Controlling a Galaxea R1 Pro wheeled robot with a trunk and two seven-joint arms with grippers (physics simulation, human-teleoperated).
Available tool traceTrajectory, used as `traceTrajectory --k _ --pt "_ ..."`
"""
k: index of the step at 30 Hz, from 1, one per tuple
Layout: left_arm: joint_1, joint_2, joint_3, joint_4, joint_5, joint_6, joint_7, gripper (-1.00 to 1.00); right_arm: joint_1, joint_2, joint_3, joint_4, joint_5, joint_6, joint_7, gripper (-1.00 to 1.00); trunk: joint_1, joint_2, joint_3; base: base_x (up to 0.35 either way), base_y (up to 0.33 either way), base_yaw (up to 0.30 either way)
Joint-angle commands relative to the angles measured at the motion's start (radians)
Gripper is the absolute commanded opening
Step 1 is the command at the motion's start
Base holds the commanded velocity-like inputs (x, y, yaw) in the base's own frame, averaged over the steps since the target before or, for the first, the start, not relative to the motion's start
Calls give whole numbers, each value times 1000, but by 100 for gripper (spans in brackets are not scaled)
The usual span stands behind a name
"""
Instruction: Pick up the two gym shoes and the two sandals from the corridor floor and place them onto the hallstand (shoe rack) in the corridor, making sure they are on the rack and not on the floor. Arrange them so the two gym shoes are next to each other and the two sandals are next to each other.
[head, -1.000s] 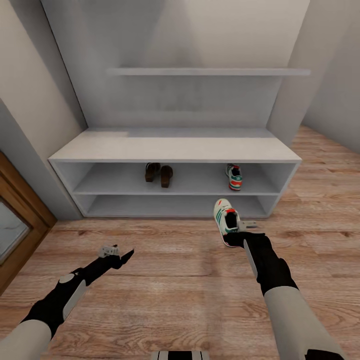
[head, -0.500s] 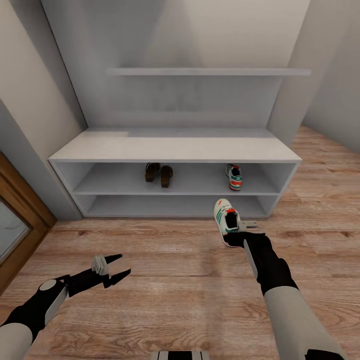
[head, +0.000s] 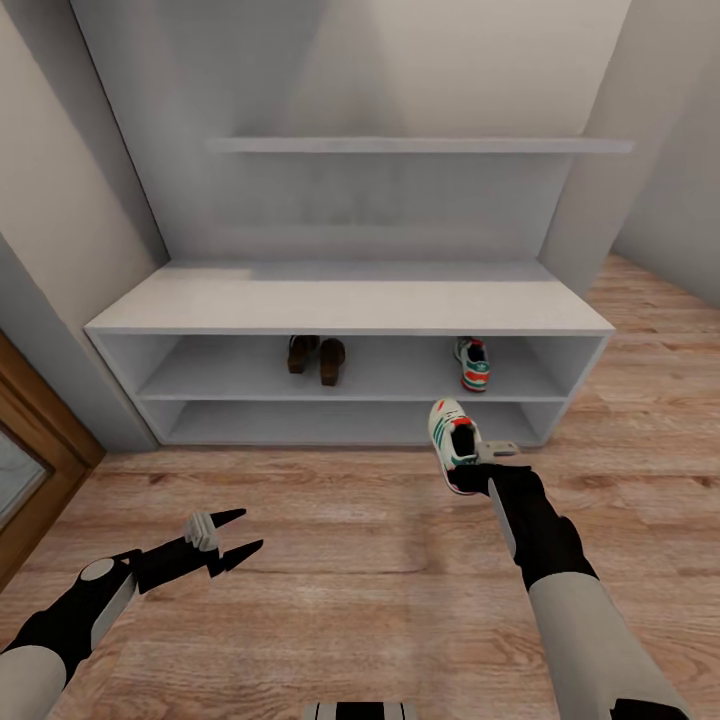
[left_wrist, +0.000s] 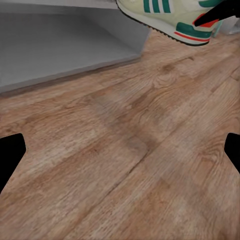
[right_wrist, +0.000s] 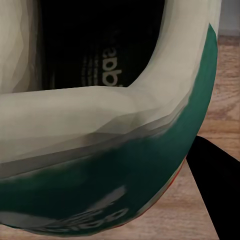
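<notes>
Gripping gym shoe (head: 452, 435) | right claw (head: 470, 470); left claw (head: 238, 532) spread

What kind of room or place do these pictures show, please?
Most likely a home entrance corridor. A low white hallstand with two open tiers stands against the wall on wood-plank floor, holding two brown sandals and a gym shoe. A wall shelf hangs above it.
</notes>
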Motion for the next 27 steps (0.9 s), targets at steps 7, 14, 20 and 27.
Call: traceTrajectory --k 7,14,20,27 --pt "-1 2 -9 1 7 -6 1 100 -1 1 -4 -2 10 5 9 -100 0 0 -1 171 0 0" --pt "-1 2 -9 1 7 -6 1 100 -1 2 -5 -3 10 6 9 -100 0 0 -1 323 0 0" --pt "-1 1 -9 1 7 -6 1 100 -1 1 -5 -3 10 6 9 -100 0 0 -1 64 0 0" --pt "-1 0 -9 1 7 -6 1 100 -1 1 -5 -2 10 5 9 -100 0 0 -1 268 0 0"
